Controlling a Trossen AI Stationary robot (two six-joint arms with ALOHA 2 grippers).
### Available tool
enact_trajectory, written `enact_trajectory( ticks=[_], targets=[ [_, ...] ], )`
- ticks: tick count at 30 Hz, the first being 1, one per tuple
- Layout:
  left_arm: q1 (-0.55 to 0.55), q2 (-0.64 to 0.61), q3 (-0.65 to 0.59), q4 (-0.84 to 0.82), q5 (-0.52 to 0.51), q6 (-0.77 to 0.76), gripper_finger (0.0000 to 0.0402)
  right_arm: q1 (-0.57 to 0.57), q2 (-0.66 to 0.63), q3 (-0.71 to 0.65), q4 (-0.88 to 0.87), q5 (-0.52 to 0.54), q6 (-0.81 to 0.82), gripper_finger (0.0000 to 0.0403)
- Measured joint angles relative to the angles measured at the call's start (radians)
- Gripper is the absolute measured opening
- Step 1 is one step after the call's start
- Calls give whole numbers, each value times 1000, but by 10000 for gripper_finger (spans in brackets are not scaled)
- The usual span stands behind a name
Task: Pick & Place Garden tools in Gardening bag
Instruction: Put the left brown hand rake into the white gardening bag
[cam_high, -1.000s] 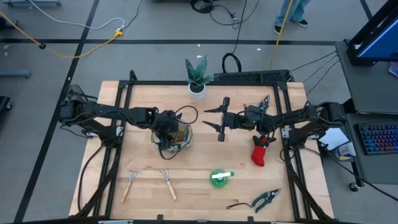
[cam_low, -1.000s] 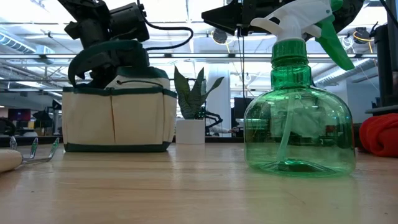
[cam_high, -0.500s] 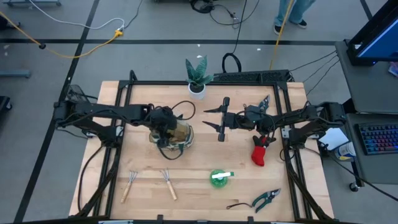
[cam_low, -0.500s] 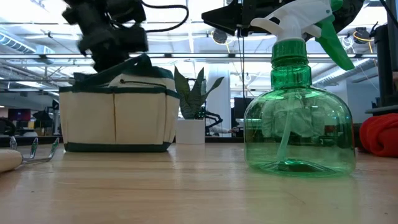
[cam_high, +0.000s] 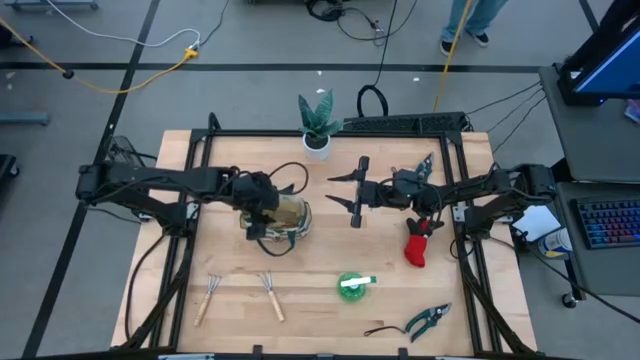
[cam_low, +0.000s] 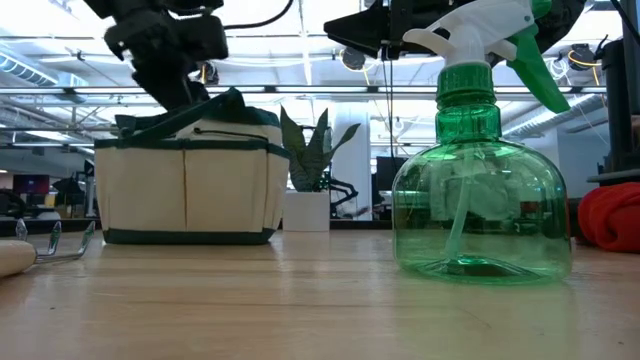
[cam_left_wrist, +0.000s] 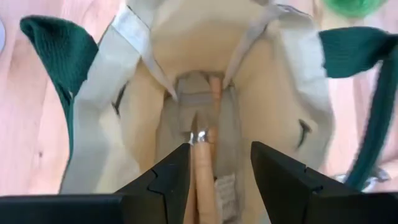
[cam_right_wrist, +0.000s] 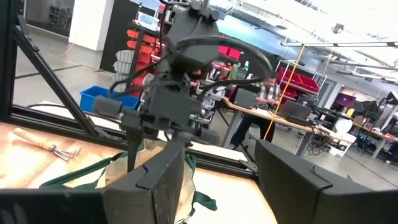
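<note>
Canvas of the gardening bag (cam_high: 283, 214) is seen left of centre on the counter (cam_high: 320, 305), its mouth spread, with a wooden-handled tool (cam_left_wrist: 203, 163) already lying inside. Directly above that mouth the left gripper (cam_left_wrist: 219, 167) is held with its jaws apart and nothing between them. The right gripper (cam_high: 357, 191) is parked mid-counter, just right of the bag, jaws wide and empty.

Along the near edge two mini rakes (cam_high: 243, 295), a green spray bottle (cam_high: 352, 285) and pruning shears (cam_high: 428, 321) are left to be gathered; a red glove (cam_high: 418, 244) lies to the right, and a second pair of shears (cam_high: 422, 166) at the far right.

A clean straight lift out of the bag is judged best, so that the dark loop handles (cam_left_wrist: 55, 48) are not snagged and the bag is not tipped.
</note>
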Motion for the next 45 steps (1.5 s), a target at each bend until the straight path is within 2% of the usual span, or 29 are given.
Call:
enact_trajectory(
  ticks=[19,45],
  targets=[
    [-14,-155,0,-115,0,-112,175,0,0,0,1,0,0,194],
    [-161,-184,0,-290,-1,-439,175,0,0,0,-4,0,-3,194]
  ],
)
